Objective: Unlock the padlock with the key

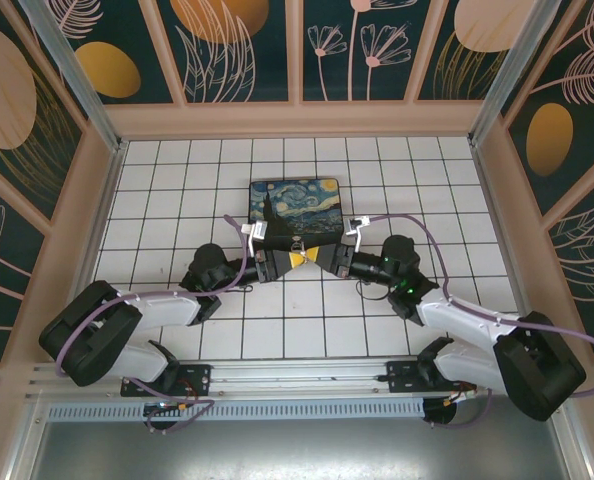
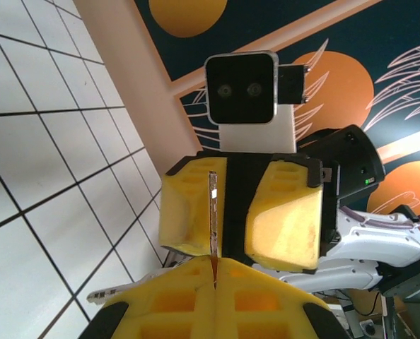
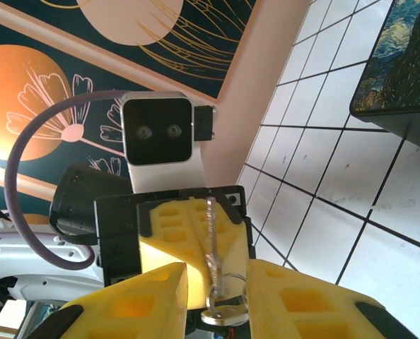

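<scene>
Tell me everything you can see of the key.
The key is tiny, thin and silvery, metal by its look: a narrow blade and a rounder head end carrying a small ring. It is held between the two grippers, its blade running from one to the other. The right gripper is shut on the ringed head end. The left gripper is shut flat on the blade, which shows edge-on in the left wrist view.

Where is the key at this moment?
The key lies between the left claw and the right claw, which meet tip to tip; in the top view that spot is just in front of the painted box's near edge.
</scene>
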